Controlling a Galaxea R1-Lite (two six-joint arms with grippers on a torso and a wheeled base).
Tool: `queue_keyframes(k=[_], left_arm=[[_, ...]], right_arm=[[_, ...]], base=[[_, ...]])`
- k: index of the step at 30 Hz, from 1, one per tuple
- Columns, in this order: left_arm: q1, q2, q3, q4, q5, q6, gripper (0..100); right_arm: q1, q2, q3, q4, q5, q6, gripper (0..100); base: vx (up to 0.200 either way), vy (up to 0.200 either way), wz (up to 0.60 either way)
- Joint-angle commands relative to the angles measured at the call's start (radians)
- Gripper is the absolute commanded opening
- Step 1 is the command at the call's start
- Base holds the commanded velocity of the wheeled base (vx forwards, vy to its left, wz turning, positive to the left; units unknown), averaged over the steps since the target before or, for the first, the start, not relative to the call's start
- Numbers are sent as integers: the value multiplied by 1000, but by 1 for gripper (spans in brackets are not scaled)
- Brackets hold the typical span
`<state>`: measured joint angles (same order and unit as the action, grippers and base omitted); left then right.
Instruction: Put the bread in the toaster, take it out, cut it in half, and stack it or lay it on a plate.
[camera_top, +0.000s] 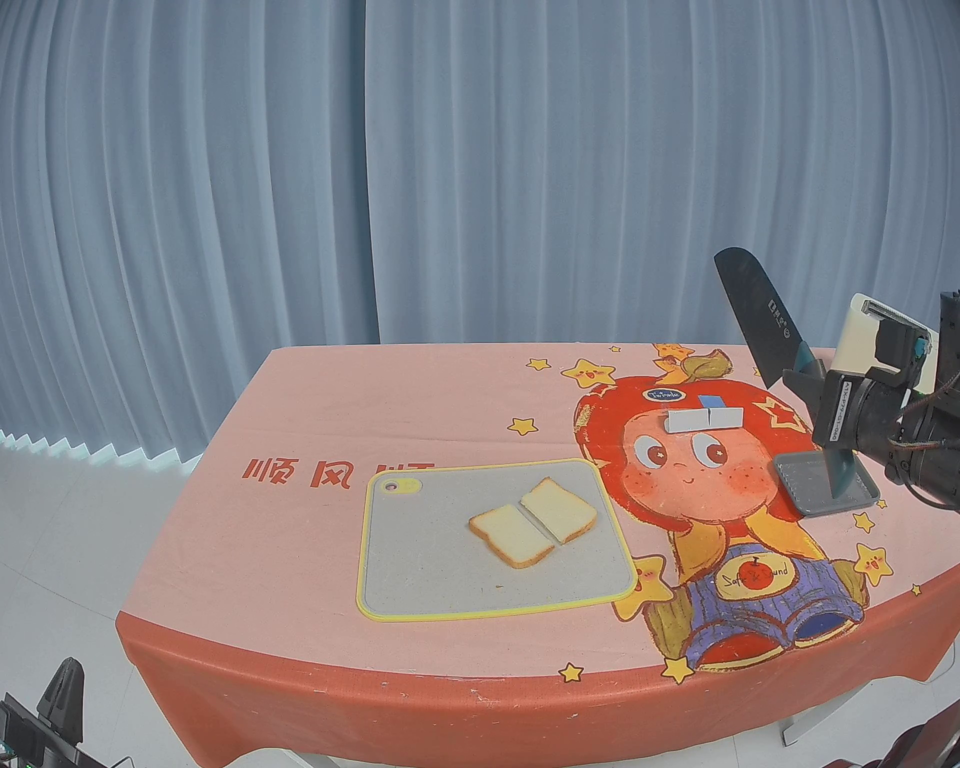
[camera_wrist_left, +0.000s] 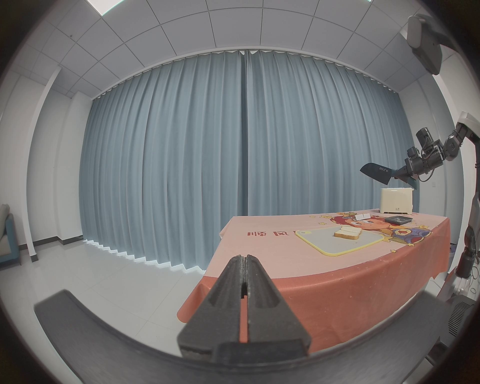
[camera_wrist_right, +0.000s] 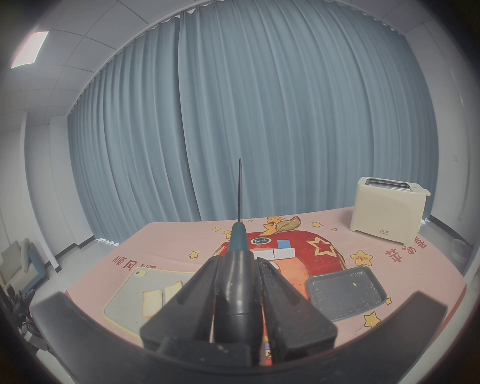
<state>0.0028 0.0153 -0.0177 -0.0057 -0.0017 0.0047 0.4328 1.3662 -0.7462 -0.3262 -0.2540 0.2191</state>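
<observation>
Two half slices of bread (camera_top: 533, 520) lie side by side on the grey cutting board (camera_top: 430, 570) with a yellow rim, also seen as bread (camera_wrist_right: 160, 298) and bread (camera_wrist_left: 348, 232). My right gripper (camera_top: 835, 405) hangs above the table's right side, shut on a dark knife (camera_top: 760, 312) whose blade points up and away; the knife handle (camera_wrist_right: 239, 280) sits between its fingers. The cream toaster (camera_wrist_right: 389, 209) stands at the far right edge. A dark grey plate (camera_top: 815, 487) lies beside it. My left gripper (camera_wrist_left: 243, 295) is shut, low and off the table's left side.
A small white holder with a blue block (camera_top: 706, 415) rests on the cartoon tablecloth (camera_top: 300, 430) between board and toaster. Blue curtains hang behind the table. Bare cloth runs along the left and front of the board.
</observation>
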Motion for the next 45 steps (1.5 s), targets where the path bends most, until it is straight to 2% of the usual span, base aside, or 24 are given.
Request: queue_keyframes(k=[1,5,6,8,17,25,42,45], left_arm=[[0,-15,18,0,0,0,0],[0,-15,18,0,0,0,0],[0,-15,18,0,0,0,0],[0,-15,18,0,0,-2,0],[0,-15,18,0,0,0,0],[0,-15,18,0,0,0,0],[0,-15,18,0,0,0,0],[0,-15,18,0,0,-2,0]], right_arm=[[-14,7,-9,4,1,2,0],[-29,8,-10,4,4,2,0],[-43,16,-12,4,25,2,0],[-60,27,-12,-4,41,2,0],[-86,51,-18,-5,47,3,0],[-124,77,-27,-7,75,3,0],[-157,82,-35,-4,78,2,0],[-160,85,-35,-4,101,3,0]], base=[[0,0,0],[0,0,0],[0,0,0],[0,0,0],[0,0,0],[0,0,0],[0,0,0],[0,0,0]])
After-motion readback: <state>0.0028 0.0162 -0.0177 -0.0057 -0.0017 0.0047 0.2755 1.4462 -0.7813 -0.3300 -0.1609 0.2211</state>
